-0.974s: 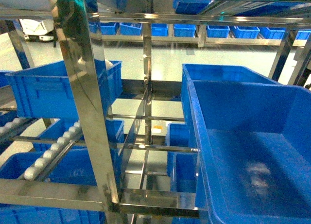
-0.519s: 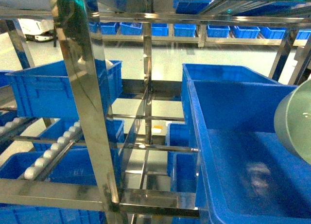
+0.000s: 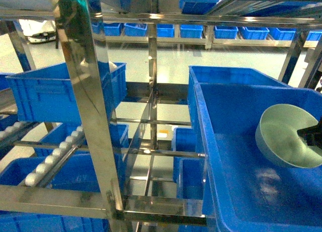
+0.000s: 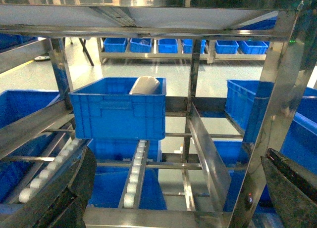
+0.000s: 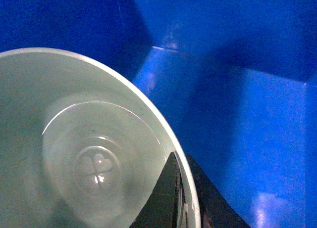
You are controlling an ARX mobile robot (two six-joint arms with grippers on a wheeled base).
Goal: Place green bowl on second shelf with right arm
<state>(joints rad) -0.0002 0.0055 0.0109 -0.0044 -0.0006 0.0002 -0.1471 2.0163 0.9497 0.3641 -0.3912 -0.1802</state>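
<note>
One right hand pinches the green bowl's rim, tilted inside a blue crate.

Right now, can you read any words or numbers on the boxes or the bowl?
No words or numbers can be read anywhere.
Green bowl: no writing, only a raised clover-like mark at the bottom.
Lower left blue crate: faint embossed marks, too blurred to read.
Other blue crates and steel rack: plain.
</note>
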